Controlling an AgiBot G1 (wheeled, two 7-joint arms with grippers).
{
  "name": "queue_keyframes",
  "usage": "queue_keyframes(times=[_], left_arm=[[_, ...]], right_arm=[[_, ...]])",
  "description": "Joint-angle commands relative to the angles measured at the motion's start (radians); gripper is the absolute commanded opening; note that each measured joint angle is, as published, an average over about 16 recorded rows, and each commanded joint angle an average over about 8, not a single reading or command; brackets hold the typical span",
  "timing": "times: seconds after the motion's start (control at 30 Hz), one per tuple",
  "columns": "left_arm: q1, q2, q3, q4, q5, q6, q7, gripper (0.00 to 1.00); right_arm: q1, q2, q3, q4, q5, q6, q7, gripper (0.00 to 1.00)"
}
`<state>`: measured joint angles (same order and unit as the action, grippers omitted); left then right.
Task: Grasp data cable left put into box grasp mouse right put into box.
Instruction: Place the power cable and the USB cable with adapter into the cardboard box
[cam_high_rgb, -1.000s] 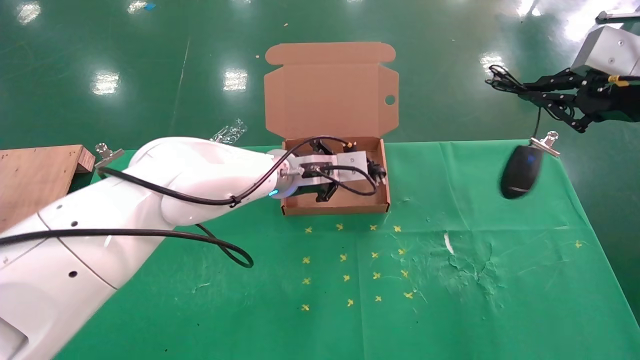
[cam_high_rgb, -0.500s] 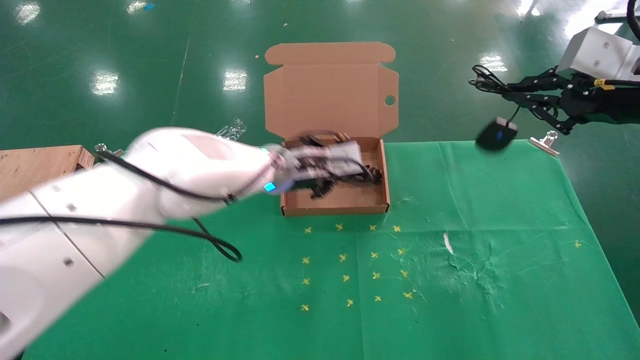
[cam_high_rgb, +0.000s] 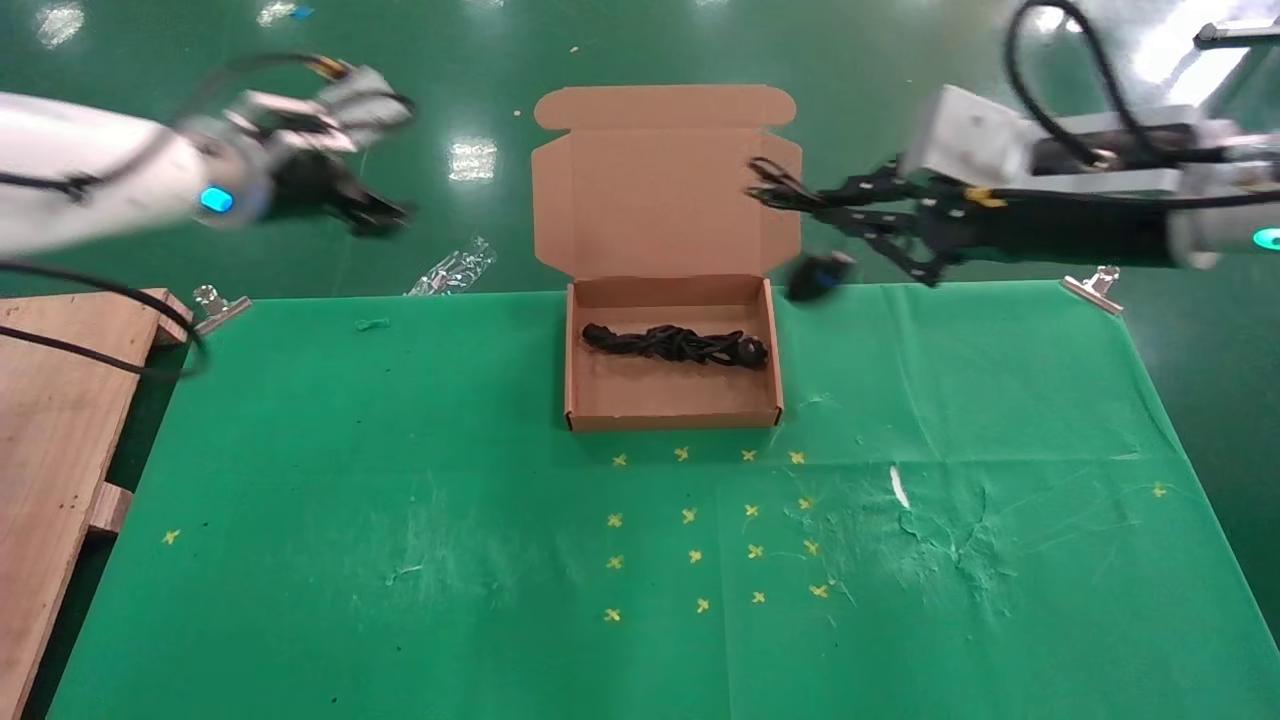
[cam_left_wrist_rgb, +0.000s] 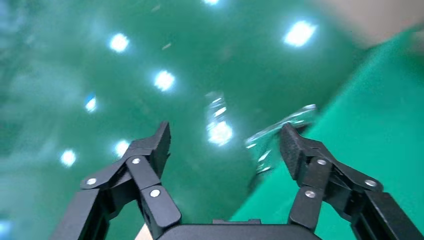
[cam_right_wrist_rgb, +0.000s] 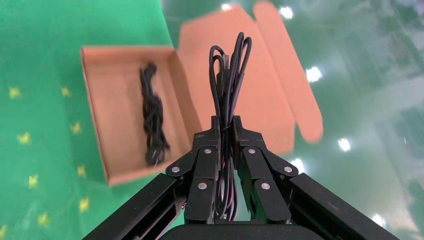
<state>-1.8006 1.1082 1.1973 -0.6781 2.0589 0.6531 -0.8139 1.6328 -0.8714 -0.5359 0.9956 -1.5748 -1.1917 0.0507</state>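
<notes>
The data cable (cam_high_rgb: 672, 345) lies coiled inside the open brown box (cam_high_rgb: 672, 418) at the table's back centre. It also shows in the right wrist view (cam_right_wrist_rgb: 152, 117), inside the box (cam_right_wrist_rgb: 120, 70). My left gripper (cam_high_rgb: 380, 212) is open and empty, raised over the floor at the far left (cam_left_wrist_rgb: 226, 137). My right gripper (cam_high_rgb: 815, 205) is shut on the mouse's bundled thin wire (cam_right_wrist_rgb: 230, 70), its fingertips closed on it (cam_right_wrist_rgb: 227, 125). The black mouse (cam_high_rgb: 818, 276) dangles below it, just right of the box's back right corner.
A wooden board (cam_high_rgb: 50, 400) lies along the left edge. Metal clips (cam_high_rgb: 218, 305) (cam_high_rgb: 1092, 285) hold the green cloth at its back corners. A clear plastic wrapper (cam_high_rgb: 455, 268) lies behind the table. Yellow crosses (cam_high_rgb: 700, 520) and a scuffed patch (cam_high_rgb: 940, 530) mark the cloth in front.
My left arm has pulled out of the box and swung up to the far left, leaving the data cable inside. My right arm has moved left toward the box with the mouse swinging below.
</notes>
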Motion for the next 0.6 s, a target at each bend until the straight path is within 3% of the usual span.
queue_keyframes(times=[0.03,0.23,0.43,0.6], left_arm=[[-0.021,-0.030,-0.006,0.040,0.012,-0.013,0.003,1.00],[-0.058,0.018,0.023,0.173,0.105,-0.013,-0.034,1.00],[-0.062,0.039,0.026,0.206,0.115,-0.019,-0.039,1.00],[-0.063,0.043,0.025,0.215,0.111,-0.022,-0.032,1.00]], right_arm=[[0.009,-0.037,-0.005,-0.017,0.007,0.003,-0.016,0.00],[0.039,-0.173,-0.031,-0.169,0.006,0.019,-0.108,0.00],[0.055,-0.298,-0.058,-0.318,0.013,0.000,-0.206,0.00],[0.066,-0.351,-0.064,-0.393,0.035,-0.044,-0.253,0.00]])
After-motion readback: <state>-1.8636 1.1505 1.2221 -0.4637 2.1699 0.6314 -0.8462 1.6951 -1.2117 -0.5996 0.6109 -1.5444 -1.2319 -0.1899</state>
